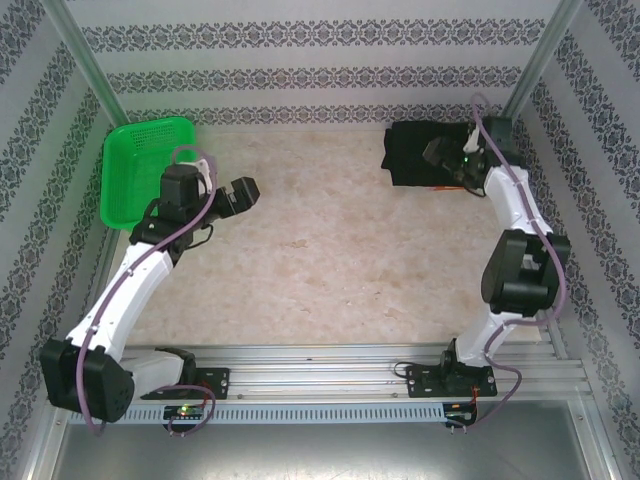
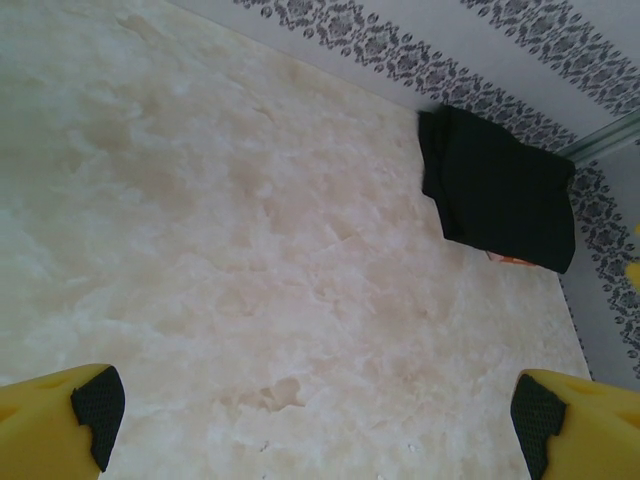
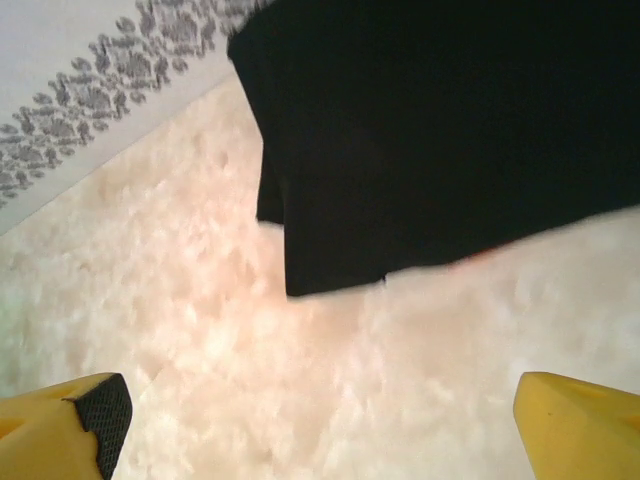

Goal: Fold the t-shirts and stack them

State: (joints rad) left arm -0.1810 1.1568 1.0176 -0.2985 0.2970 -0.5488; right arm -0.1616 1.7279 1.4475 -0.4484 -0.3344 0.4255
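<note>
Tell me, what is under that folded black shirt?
A thin orange-pink strip peeks out along one edge of the black shirt. Whatever else lies beneath is covered.

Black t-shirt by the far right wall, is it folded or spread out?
Folded. The black t-shirt lies as a compact rectangular bundle, and the right wrist view shows layered edges stepping at its corner.
</note>
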